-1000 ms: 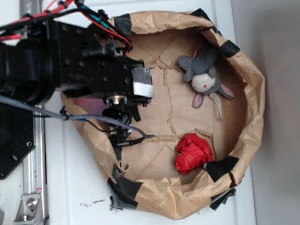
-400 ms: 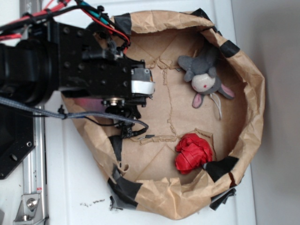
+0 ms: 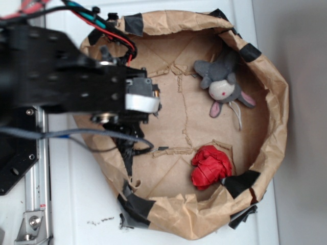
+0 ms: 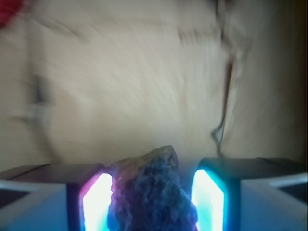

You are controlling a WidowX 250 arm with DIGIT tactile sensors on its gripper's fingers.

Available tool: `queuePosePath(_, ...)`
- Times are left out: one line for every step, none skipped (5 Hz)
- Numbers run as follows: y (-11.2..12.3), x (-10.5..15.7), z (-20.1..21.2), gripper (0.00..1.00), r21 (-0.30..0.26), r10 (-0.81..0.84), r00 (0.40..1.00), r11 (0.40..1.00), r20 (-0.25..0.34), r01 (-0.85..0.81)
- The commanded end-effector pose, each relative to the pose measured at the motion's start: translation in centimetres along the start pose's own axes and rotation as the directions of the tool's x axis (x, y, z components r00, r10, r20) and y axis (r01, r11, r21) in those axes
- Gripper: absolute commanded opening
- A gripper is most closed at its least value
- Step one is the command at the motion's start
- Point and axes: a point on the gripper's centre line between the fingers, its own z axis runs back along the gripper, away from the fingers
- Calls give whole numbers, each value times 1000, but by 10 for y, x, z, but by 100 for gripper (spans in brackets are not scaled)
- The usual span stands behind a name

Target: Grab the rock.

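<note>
Rock (image 4: 153, 192) clamped between fingers (image 4: 98, 201); plush mouse (image 3: 223, 85) and red wad (image 3: 210, 167) inside brown paper basin (image 3: 276, 109)

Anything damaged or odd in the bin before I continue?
Nothing alarming. The paper bin is crumpled, its floor cracked and rim patched with black tape. The wrist view is motion-blurred, but the rock sits between the jaws. Plush mouse and red wad lie apart.

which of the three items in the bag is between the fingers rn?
The rock: dark, rough lump sitting between the glowing fingers in the wrist view. The grey mouse and red wad lie loose across the paper bag.
</note>
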Motion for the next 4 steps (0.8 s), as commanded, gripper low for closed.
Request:
queuePosePath(-19, 59, 114, 0, -105, 111, 977, 990, 181, -93)
queuePosePath(-12, 67, 155, 0, -185, 146, 978, 976, 151, -117)
queuePosePath(-10, 66, 140, 0, -174, 161, 977, 975, 140, -136)
queuePosePath(-9, 68, 137, 0, -173, 170, 974, 974, 150, -143)
